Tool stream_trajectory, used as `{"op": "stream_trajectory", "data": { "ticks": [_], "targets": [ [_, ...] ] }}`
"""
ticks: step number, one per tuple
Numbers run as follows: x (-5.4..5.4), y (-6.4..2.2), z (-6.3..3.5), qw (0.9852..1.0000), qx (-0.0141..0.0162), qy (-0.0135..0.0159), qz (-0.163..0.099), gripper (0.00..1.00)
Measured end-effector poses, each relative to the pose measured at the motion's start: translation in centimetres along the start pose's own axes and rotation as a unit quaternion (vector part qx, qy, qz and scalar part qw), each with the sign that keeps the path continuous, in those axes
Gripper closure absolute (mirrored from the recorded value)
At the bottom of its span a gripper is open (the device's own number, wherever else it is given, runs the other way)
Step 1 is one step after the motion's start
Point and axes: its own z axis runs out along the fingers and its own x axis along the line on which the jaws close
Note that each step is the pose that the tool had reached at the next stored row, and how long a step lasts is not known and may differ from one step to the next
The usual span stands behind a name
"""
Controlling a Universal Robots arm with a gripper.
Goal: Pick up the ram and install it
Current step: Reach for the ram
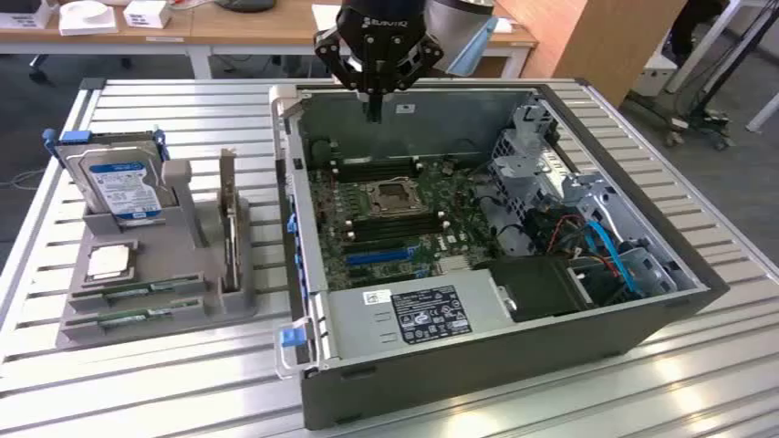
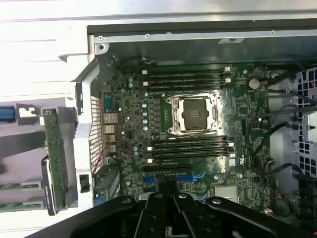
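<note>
Two ram sticks, thin green boards, lie flat in the front slots of a grey holder (image 1: 159,310) on the exterior view's left: one ram stick (image 1: 137,290) sits just behind the other (image 1: 131,316). In the wrist view their green ends (image 2: 19,186) peek out at the frame's edge. My gripper (image 1: 374,111) hangs over the back of the open computer case (image 1: 487,365), far from the holder. Its black fingers (image 2: 167,194) are shut with nothing between them. Below them lies the motherboard (image 2: 133,124) with empty black memory slots (image 2: 190,148) on both sides of the processor socket (image 2: 193,113).
The holder also carries an upright hard drive with a blue-white label (image 1: 122,187) and a dark expansion card (image 1: 228,214) standing on edge. Inside the case are a power supply (image 1: 414,315), drive cages (image 1: 535,151) and blue cables (image 1: 608,251). The slatted metal table (image 1: 159,392) surrounds everything.
</note>
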Motion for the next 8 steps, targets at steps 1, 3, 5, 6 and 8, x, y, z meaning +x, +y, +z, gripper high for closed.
{"op": "stream_trajectory", "data": {
  "ticks": [1,3,5,6,8],
  "targets": [
    [0.0,0.0,0.0,1.0,0.0,0.0,0.0,0.9],
    [0.0,0.0,0.0,1.0,0.0,0.0,0.0,0.9],
    [0.0,0.0,0.0,1.0,0.0,0.0,0.0,0.9],
    [0.0,0.0,0.0,1.0,0.0,0.0,0.0,0.9],
    [0.0,0.0,0.0,1.0,0.0,0.0,0.0,0.9]
  ]
}}
